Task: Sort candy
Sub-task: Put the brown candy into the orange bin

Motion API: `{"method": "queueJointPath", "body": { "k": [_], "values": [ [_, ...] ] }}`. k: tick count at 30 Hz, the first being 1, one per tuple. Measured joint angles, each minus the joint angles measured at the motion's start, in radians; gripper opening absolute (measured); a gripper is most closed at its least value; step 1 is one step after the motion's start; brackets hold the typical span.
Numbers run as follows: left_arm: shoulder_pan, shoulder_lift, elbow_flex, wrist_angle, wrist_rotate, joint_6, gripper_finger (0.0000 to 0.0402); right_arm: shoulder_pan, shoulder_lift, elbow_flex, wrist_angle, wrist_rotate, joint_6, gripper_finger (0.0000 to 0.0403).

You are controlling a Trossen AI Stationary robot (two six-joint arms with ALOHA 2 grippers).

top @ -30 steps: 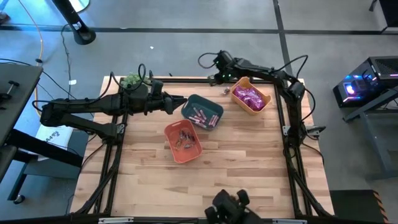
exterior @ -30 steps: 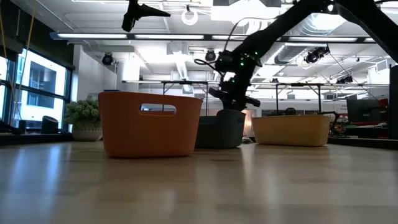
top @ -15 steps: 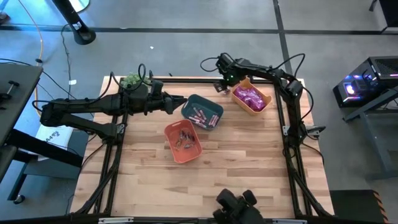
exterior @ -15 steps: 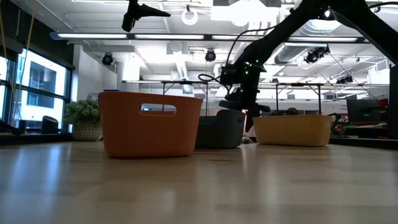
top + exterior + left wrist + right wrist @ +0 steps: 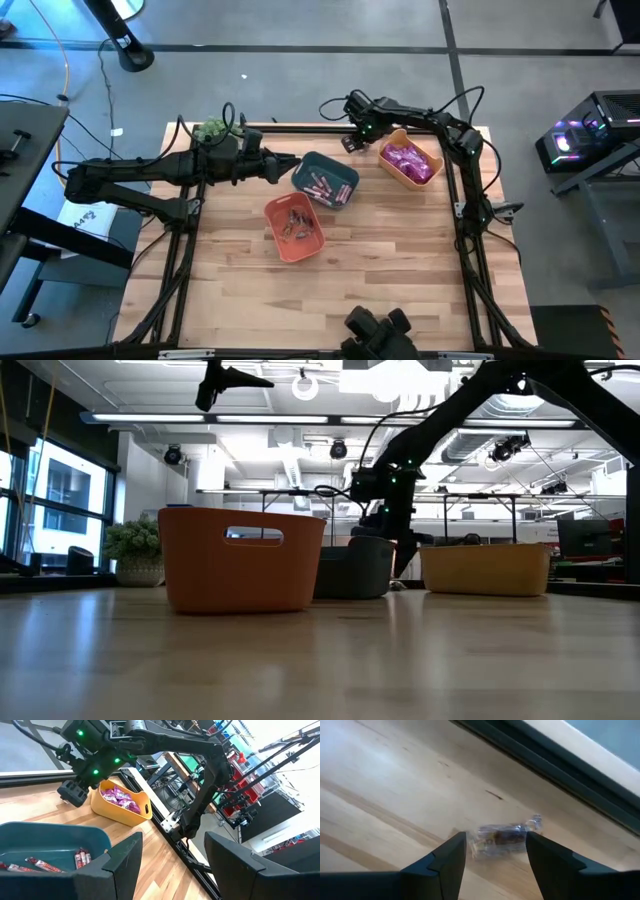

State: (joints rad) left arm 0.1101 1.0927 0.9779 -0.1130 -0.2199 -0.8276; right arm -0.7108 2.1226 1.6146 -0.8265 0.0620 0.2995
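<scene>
A small clear-wrapped dark candy (image 5: 504, 837) lies on the bare wood near the table's far edge. My right gripper (image 5: 495, 852) points down over it, open, with one finger on each side of the candy; I cannot tell whether they touch it. In the high view this gripper (image 5: 352, 142) is just left of the yellow bin (image 5: 432, 176), which holds magenta candy packets (image 5: 405, 158). My left gripper (image 5: 290, 165) hangs open and holds nothing at the left rim of the teal bin (image 5: 345, 176), which holds pink stick candies (image 5: 322, 187). The orange bin (image 5: 276, 212) holds brownish pieces.
A green plant ball (image 5: 212, 130) sits at the table's far left corner. A black frame rail (image 5: 560, 767) runs along the far edge, just beyond the candy. The wood nearer than the orange bin (image 5: 240, 560) is bare.
My right gripper has come down toward the table beside the yellow bin and tipped to point more steeply down. The yellow bin has slid a little toward the table's right edge.
</scene>
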Motion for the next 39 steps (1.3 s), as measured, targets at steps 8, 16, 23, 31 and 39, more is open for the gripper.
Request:
{"method": "queueJointPath", "body": {
  "k": [8, 16, 23, 31, 39],
  "values": [
    [-0.007, 0.0, 0.0, -0.007, 0.002, -0.006, 0.0209, -0.003, 0.06, 0.002, -0.043, 0.08, 0.066, 0.0201],
    [-0.009, 0.0, 0.0, -0.042, 0.003, -0.009, 0.0209, 0.03, 0.075, 0.005, -0.037, 0.103, 0.012, 0.0159],
    [-0.009, 0.0, 0.0, 0.061, 0.049, -0.006, 0.0209, 0.051, 0.02, -0.005, -0.069, 0.094, -0.03, 0.0083],
    [-0.008, -0.001, 0.001, 0.154, 0.082, 0.063, 0.0209, 0.142, -0.172, -0.003, -0.023, 0.037, -0.066, 0.01],
    [-0.008, -0.011, 0.001, 0.081, 0.154, 0.143, 0.0209, 0.375, -0.333, 0.0, 0.035, -0.132, -0.069, 0.0097]
  ]
}}
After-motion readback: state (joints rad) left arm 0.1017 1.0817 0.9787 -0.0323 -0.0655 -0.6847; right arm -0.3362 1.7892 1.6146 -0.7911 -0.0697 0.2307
